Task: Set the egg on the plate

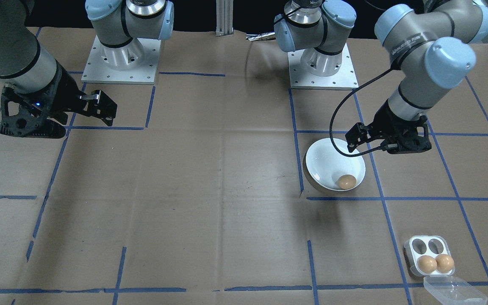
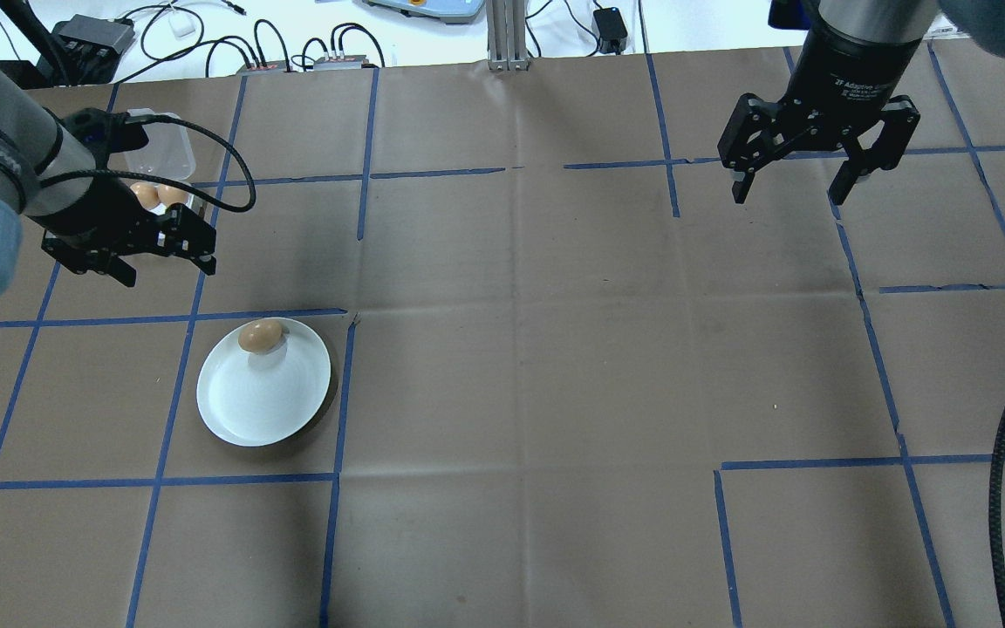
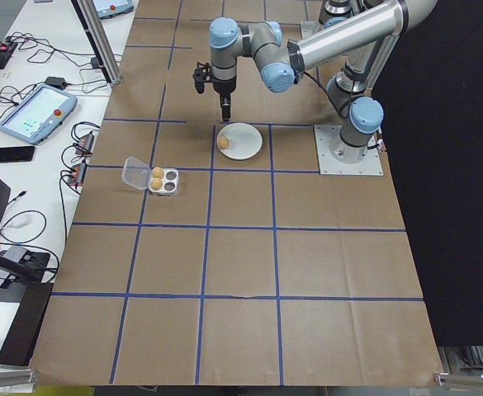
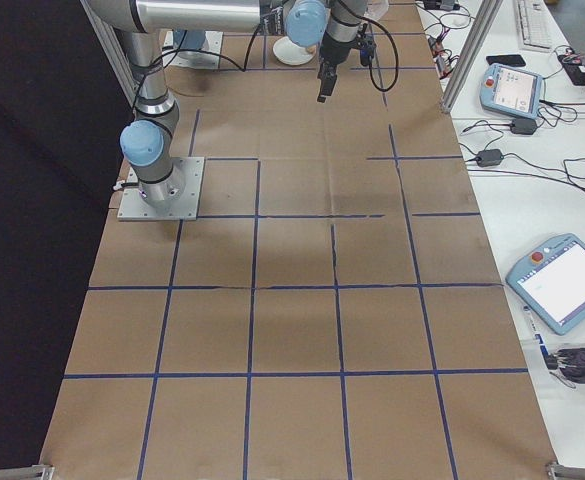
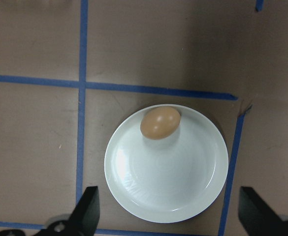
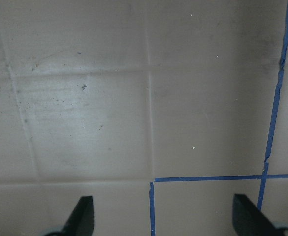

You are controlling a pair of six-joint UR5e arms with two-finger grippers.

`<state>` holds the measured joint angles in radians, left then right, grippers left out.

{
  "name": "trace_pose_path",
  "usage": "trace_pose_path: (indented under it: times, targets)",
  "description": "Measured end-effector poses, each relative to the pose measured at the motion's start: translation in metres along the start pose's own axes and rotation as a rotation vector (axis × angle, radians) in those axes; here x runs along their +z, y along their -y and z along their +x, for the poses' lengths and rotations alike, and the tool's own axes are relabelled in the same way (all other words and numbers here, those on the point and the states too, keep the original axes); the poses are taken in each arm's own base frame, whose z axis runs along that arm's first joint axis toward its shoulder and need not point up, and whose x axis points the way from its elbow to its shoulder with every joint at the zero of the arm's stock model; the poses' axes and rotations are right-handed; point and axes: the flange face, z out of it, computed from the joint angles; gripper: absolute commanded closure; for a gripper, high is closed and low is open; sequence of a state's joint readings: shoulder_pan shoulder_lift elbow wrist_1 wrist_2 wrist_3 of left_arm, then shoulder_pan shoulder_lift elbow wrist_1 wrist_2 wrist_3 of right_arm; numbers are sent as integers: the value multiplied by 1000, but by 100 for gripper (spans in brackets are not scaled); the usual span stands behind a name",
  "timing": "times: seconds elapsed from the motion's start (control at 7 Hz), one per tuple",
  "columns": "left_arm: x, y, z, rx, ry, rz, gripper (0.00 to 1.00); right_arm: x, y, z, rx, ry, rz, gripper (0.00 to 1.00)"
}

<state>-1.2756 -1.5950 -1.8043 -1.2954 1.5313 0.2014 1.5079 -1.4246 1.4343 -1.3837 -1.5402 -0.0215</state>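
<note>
Brown papered table [image 2: 555, 349] bears white plate [image 2: 241, 410]; clear egg box [image 1: 429, 254].

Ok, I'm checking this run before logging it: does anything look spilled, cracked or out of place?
Nothing looks spilled or broken. The brown egg lies whole on the round white plate, close to its rim rather than centred. The clear plastic egg box stands open with two eggs and two empty holes. Both grippers are open, holding nothing.

A brown egg [image 2: 261, 336] is lying on its side on the round white plate [image 2: 241, 410], sitting at about twelve o'clock against the low rim in the overhead view. The plate is resting flat on the brown paper, just inside a blue-taped square's corner.
</note>
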Motion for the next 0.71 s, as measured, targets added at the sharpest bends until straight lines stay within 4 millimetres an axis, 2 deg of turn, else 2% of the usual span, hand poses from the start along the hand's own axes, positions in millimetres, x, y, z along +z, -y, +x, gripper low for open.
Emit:
trace_pose_path:
  times: [0.14, 0.43, 0.71]
  targets:
    - [-10, 21, -6, 16, 3, 13, 0, 0, 0, 0, 0, 0, 0, 0]
    - [-13, 70, -24, 174, 10, 27, 0, 0, 0, 0, 0, 0, 0, 0]
    - [-9, 124, -67, 302, 19, 23, 0, 0, 0, 0, 0, -1, -1, 0]
